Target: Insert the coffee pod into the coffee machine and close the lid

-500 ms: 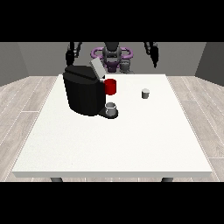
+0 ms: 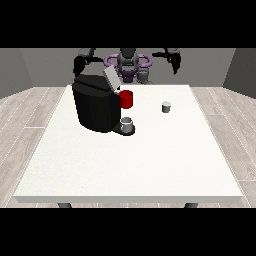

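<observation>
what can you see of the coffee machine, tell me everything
The coffee machine is a bulky black box standing upright on the white table, toward the view's left and the robot's side. Its grey lid is tilted up, open. A red part juts from its front, and below it a small grey cup sits on the machine's dark base. No hand touches it.

Looks like a bare test room rather than a home: plain grey walls (image 2: 30,70), pale wood-plank floor (image 2: 25,125), one large white table (image 2: 125,165) bearing a black coffee machine (image 2: 95,107).
</observation>
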